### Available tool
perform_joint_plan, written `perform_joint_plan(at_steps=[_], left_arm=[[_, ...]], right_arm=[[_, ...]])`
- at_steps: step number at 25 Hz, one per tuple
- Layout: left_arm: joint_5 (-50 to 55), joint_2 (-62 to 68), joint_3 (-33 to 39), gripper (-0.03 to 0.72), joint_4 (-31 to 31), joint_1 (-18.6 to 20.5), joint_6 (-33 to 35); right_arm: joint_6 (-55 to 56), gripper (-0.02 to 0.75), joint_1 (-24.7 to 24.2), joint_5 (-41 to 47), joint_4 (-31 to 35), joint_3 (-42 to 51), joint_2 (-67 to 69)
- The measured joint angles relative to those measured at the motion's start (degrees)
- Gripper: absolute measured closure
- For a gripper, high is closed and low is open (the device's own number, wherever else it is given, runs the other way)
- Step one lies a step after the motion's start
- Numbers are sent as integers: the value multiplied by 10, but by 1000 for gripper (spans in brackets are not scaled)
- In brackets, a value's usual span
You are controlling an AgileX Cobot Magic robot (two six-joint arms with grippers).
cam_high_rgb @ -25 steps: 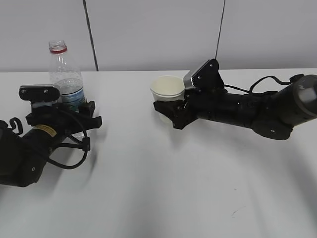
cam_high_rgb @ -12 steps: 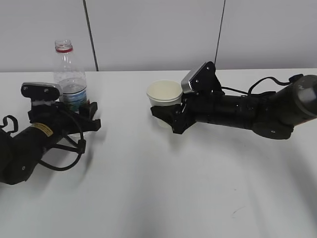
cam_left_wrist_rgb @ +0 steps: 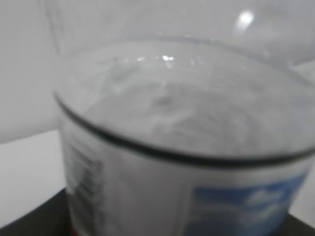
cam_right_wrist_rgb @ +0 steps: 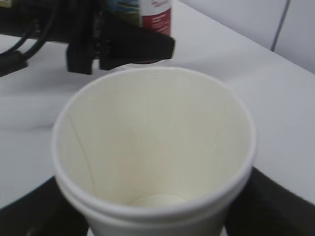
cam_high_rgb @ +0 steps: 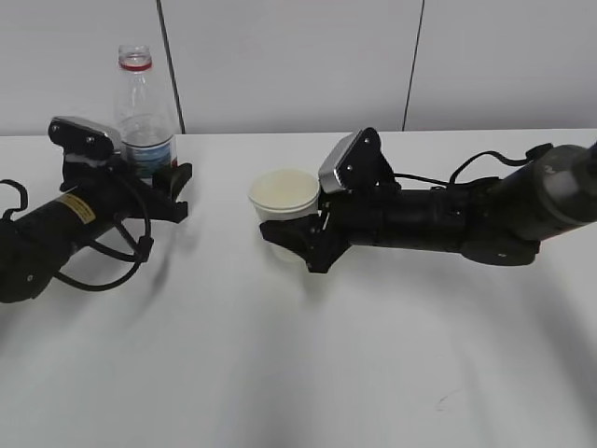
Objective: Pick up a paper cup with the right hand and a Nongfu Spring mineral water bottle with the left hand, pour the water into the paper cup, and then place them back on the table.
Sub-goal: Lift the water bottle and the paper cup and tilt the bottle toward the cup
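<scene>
Both arms hold their items above the white worktop [cam_high_rgb: 308, 364], bottle on the left and cup at centre.

The left hand [cam_high_rgb: 160, 187], the black arm with the yellow sticker, has its fingers closed around the lower body of the Nongfu Spring mineral water bottle [cam_high_rgb: 145, 117]; the bottle stands upright with its red neck ring showing and no cap, and the left wrist view shows water filling its lower part above the label. The right hand [cam_high_rgb: 297, 243], reaching in from the right, has its fingers clamped on either side of the paper cup [cam_high_rgb: 284, 201], which is upright with its mouth open upward. The right wrist view looks down into the cup, which appears dry and empty inside. Cup and bottle are well apart, with bare worktop between them.
</scene>
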Motion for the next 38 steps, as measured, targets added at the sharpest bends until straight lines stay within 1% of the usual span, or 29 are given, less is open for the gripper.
perform_joint_plan(at_steps=[6, 8, 11, 14, 17, 20, 26, 28, 31, 38], left_arm=[[0, 1, -69, 274, 84, 11, 18], [0, 2, -88, 274, 111, 12, 21], [0, 3, -104, 274, 148, 13, 38], [0, 3, -113, 274, 179, 14, 70], [0, 3, -117, 274, 187, 16, 109], [0, 3, -117, 274, 189, 26, 145], [0, 3, -117, 275, 188, 52, 163], [0, 3, -117, 275, 188, 56, 179], [0, 3, -117, 275, 188, 57, 227], [0, 3, -118, 275, 188, 57, 281]], right_arm=[[0, 223, 41, -8, -5, 0, 0], [0, 223, 50, -12, 6, 0, 0], [0, 223, 61, -14, 16, 0, 0], [0, 223, 65, -18, 17, 0, 0], [0, 223, 65, -25, 17, 0, 0], [-5, 223, 65, -46, 22, 0, 0], [-28, 224, 65, -52, 77, 0, 0], [-39, 224, 65, -52, 88, 0, 0], [-44, 224, 65, -52, 94, -2, 0], [-47, 224, 65, -34, 101, -28, 0]])
